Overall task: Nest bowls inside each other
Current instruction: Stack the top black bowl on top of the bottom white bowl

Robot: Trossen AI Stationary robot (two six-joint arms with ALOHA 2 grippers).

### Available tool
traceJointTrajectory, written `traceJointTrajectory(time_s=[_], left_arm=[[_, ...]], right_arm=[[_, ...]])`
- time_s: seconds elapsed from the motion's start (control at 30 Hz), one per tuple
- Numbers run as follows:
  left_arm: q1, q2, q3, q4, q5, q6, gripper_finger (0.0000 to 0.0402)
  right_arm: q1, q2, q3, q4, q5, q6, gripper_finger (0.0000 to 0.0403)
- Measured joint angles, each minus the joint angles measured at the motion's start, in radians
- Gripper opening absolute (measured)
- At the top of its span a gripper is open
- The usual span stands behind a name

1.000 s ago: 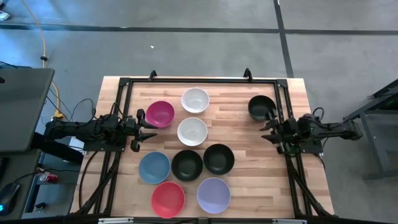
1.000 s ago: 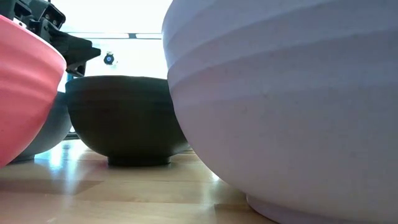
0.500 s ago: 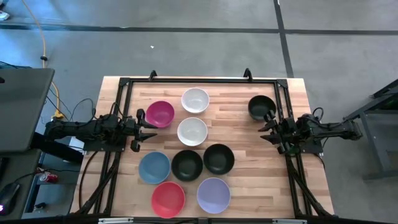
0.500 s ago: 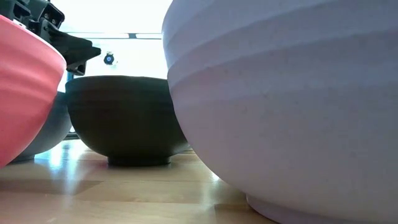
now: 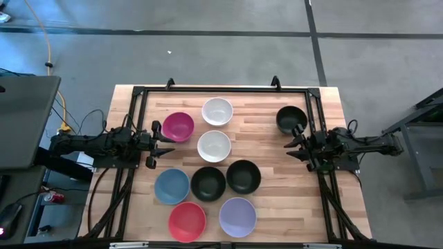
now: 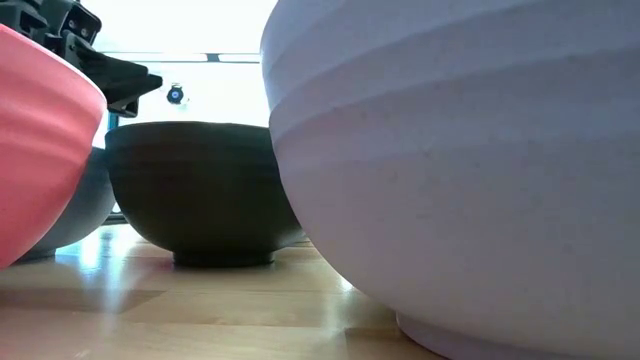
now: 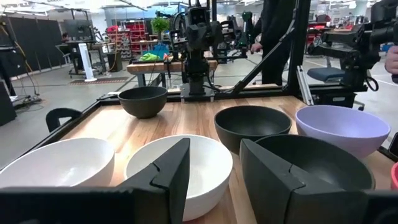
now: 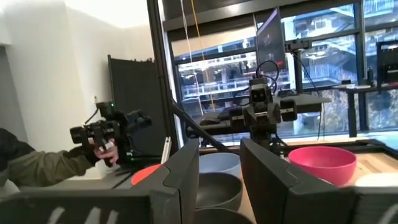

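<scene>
Nine bowls stand apart on their bases on the wooden table. In the high view I see the magenta bowl [image 5: 178, 127], two white bowls [image 5: 217, 111] [image 5: 214, 146], a black bowl [image 5: 291, 120] at far right, the blue bowl [image 5: 172, 186], two black bowls [image 5: 208, 183] [image 5: 243, 176], the red bowl [image 5: 187, 221] and the lavender bowl [image 5: 237, 216]. My left gripper [image 5: 171, 143] [image 7: 214, 146] hovers open just near of the magenta bowl, facing the nearer white bowl [image 7: 186, 165]. My right gripper [image 5: 287, 149] [image 8: 219, 149] is open, just near of the far-right black bowl.
A black metal frame [image 5: 221, 89] runs round the table's edges. Bare wood lies between the white bowls and the far-right black bowl. The low view is filled by the lavender bowl [image 6: 450, 170], a black bowl [image 6: 200, 185] and the red bowl [image 6: 40, 150]. A person's sleeve [image 8: 37, 165] shows beyond the table.
My right gripper has edged a little toward the table's left, away from the right frame rail, staying open. The bowls and my left arm have kept still.
</scene>
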Motion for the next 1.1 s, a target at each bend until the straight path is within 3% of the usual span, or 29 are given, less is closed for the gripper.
traceJointTrajectory(time_s=[0.3, 0.47, 0.6, 0.87, 1.1], left_arm=[[0.000, 0.000, 0.000, 0.124, -0.043, -0.185, 0.0131], [0.001, 0.000, 0.000, 0.155, -0.051, -0.184, 0.0131], [0.000, 0.000, 0.000, 0.165, -0.013, -0.183, 0.0131], [0.000, 0.000, 0.000, 0.240, 0.031, -0.168, 0.0131], [0.000, 0.000, 0.000, 0.276, 0.069, -0.184, 0.0131]], right_arm=[[-0.002, 0.000, 0.001, 0.010, 0.000, -0.011, 0.0110], [-0.002, 0.000, 0.004, 0.004, 0.000, -0.007, 0.0110], [-0.002, 0.021, 0.083, -0.108, 0.027, -0.008, 0.0110], [-0.002, 0.247, 0.394, -0.446, 0.200, -0.034, 0.0110], [-0.002, 0.509, 0.703, -0.837, 0.508, 0.113, 0.0110]])
